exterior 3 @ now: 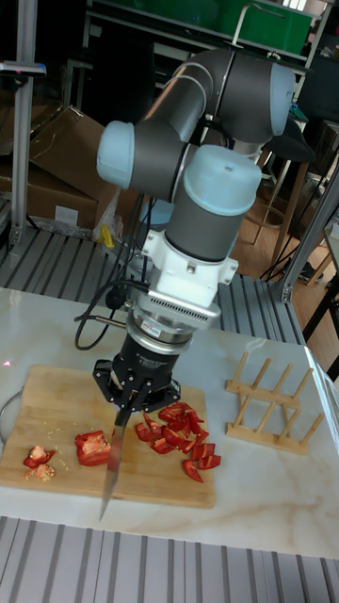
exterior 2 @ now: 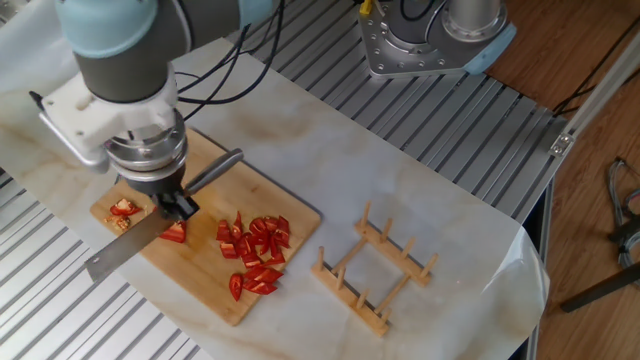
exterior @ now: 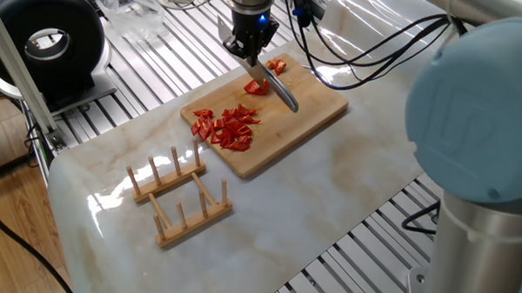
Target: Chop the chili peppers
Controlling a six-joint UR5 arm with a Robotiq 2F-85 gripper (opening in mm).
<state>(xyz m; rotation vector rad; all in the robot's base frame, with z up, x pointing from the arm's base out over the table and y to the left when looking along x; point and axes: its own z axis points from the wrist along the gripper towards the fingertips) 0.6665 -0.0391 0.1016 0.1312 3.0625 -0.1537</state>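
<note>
On the cutting board [exterior 2: 290, 215], left to right: stem scraps [exterior 2: 123, 208], one uncut chunk [exterior 2: 174, 233] of the chili peppers [exterior 2: 255, 250], then the chopped heap. The gripper [exterior 2: 172, 205], clenched on the knife [exterior 2: 120, 252], stands over the chunk. The glossy flesh looks soft, light and likely slippery; the chunk's long axis is unclear.

Pale marble table [exterior: 347, 176]; wooden floor [exterior: 14, 234]; cardboard boxes [exterior 3: 47, 174]; green panel [exterior 3: 273, 24]
</note>
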